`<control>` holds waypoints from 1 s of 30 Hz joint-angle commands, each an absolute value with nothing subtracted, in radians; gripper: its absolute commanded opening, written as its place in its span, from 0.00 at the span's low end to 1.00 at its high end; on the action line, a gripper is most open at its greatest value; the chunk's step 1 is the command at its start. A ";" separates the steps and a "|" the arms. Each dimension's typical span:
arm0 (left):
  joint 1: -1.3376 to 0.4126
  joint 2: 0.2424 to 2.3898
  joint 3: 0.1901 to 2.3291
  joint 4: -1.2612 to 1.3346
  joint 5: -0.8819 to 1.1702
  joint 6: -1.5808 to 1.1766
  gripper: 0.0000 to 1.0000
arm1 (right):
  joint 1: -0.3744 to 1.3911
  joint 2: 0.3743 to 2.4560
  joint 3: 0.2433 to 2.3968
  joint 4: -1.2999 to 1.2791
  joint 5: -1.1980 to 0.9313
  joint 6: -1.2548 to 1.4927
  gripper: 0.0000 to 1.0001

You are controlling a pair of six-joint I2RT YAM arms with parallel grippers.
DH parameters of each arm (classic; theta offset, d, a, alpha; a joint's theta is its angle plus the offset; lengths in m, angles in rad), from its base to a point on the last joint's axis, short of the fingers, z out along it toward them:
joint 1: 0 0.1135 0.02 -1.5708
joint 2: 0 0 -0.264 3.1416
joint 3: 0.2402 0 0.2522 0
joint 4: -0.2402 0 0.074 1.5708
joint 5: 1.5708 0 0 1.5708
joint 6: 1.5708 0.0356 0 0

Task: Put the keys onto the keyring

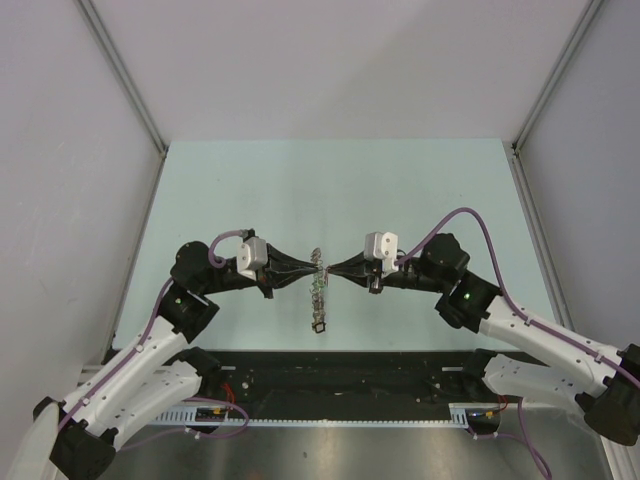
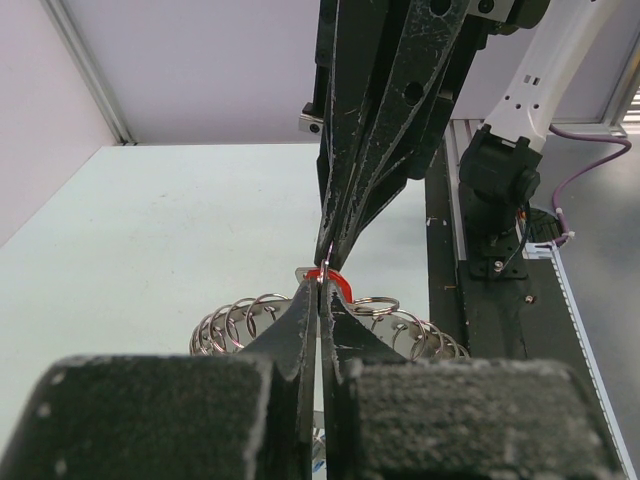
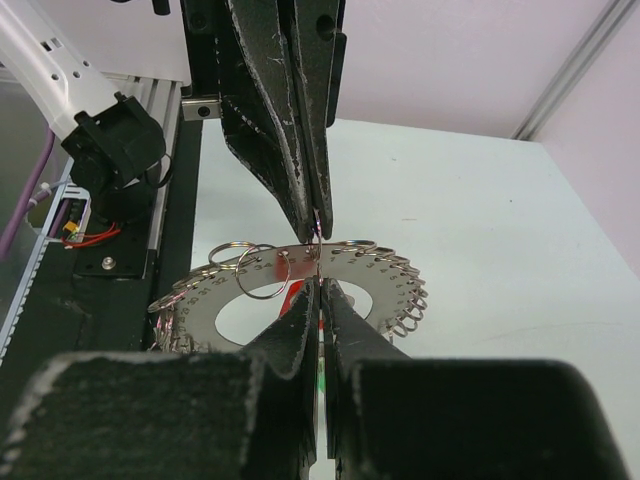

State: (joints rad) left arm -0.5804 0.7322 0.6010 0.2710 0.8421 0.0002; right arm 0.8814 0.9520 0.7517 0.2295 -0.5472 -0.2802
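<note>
fingers of the right gripper pinch the rim of the keyring, steadying it. the left gripper seems clamped on the red-tagged rim, nose to nose.

I'm standing in what is looking like a robotics lab cell, where pale grey wall panels in aluminium corner struts are boxing in a pale mint-green tabletop and purple cables are looping over two white-and-black robot arms bolted to a black base rail.
</note>
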 commanded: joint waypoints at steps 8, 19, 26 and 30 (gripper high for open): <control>-0.583 0.719 0.621 0.331 0.865 0.012 0.00 | 0.881 0.957 0.775 0.278 -0.563 -0.259 0.00; -0.583 0.721 0.621 0.337 0.868 0.009 0.00 | 0.884 0.956 0.775 0.287 -0.572 -0.255 0.00; -0.583 0.723 0.618 0.341 0.868 0.006 0.00 | 0.884 0.960 0.775 0.295 -0.574 -0.249 0.00; -0.583 0.721 0.620 0.342 0.870 0.008 0.00 | 0.885 0.959 0.775 0.296 -0.575 -0.245 0.00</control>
